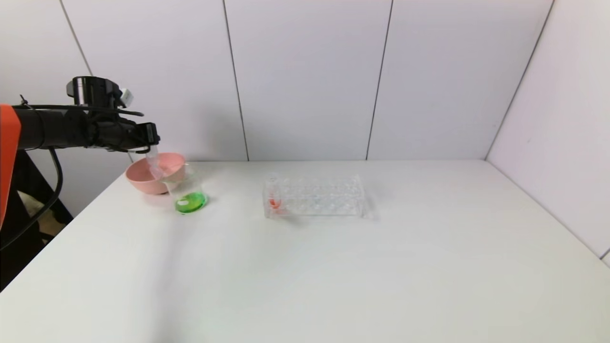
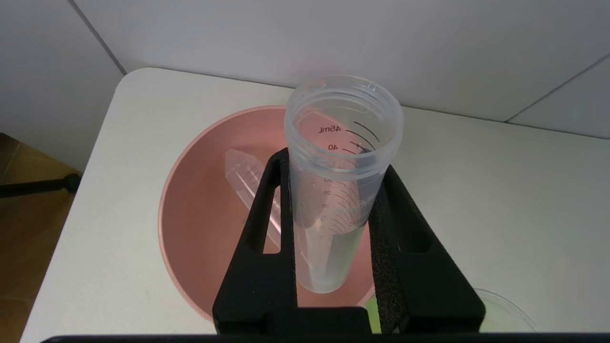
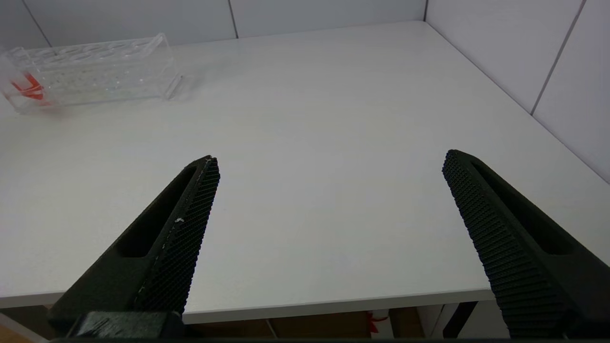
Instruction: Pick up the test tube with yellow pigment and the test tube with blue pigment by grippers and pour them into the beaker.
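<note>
The right gripper (image 3: 329,190) hangs low over the near right part of the table (image 1: 333,276), with its fingers (image 3: 190,214) spread wide and nothing between them.

Farther away, on the left side, the left gripper (image 2: 333,190) holds an emptied test tube (image 2: 340,166) above the pink bowl (image 2: 200,224). Its fingers (image 2: 267,228) are closed on the middle of the tube body, below the threaded mouth. No colour shows inside, so I cannot tell if it was the yellow one or the blue one. The tube is thin clear plastic with printed marks. I judge it light, stiff and rather smooth, so it can slip or turn between the pads. The best place to hold is the straight wall at the middle, not the threaded rim and not the narrow tip.

A second empty tube (image 2: 248,176) lies inside the bowl. Just beside the bowl, toward the robot, stands the beaker (image 1: 189,197) with green liquid at its bottom. Probably both pigments are already mixed there. It looks thin-walled and easy to push over.

Near the table's middle stands the clear rack (image 1: 317,196), with only the red-liquid tube (image 1: 274,197) at its left end.
</note>
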`<state>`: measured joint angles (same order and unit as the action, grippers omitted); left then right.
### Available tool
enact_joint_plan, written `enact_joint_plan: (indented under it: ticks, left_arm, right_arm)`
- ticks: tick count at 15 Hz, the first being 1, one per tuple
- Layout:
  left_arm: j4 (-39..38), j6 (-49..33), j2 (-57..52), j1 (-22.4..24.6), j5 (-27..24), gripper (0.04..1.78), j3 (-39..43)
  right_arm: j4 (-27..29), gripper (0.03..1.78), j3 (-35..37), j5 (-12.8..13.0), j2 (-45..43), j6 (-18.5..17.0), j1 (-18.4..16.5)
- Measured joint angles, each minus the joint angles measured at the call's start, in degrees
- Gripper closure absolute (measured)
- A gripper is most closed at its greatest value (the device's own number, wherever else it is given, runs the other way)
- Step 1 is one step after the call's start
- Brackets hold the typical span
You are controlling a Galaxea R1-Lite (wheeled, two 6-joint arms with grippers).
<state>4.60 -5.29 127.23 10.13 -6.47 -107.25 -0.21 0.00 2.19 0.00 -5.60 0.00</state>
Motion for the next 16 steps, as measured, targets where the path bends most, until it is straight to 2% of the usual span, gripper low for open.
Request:
enact_joint_plan:
  ticks: [2,4,6,9,11,13,16]
  left_arm:
    - [0.2,0.1,0.0,0.2,-0.1,1.31,-0.2]
    - [0.1,0.6,0.0,0.1,-0.2,1.17,-0.3]
    - [0.1,1.2,0.0,0.2,-0.3,0.91,-0.5]
    - [0.1,1.5,-0.2,0.2,-0.3,0.42,-0.6]
    - [0.1,2.5,-1.0,0.1,-0.4,0.20,-0.8]
    - [0.5,3.5,-3.0,0.0,-0.4,0.08,-0.8]
    - [0.8,4.2,-8.7,-1.0,-2.7,0.05,0.6]
  right_arm:
    - [0.0,0.10,0.0,0.0,0.0,0.0,0.0]
    - [0.0,0.10,0.0,0.0,0.0,0.0,0.0]
    - [0.0,0.10,0.0,0.0,0.0,0.0,0.0]
    - [0.0,0.10,0.0,0.0,0.0,0.0,0.0]
    - [0.0,0.10,0.0,0.0,0.0,0.0,0.0]
    - [0.0,0.10,0.0,0.0,0.0,0.0,0.0]
    - [0.0,0.10,0.0,0.0,0.0,0.0,0.0]
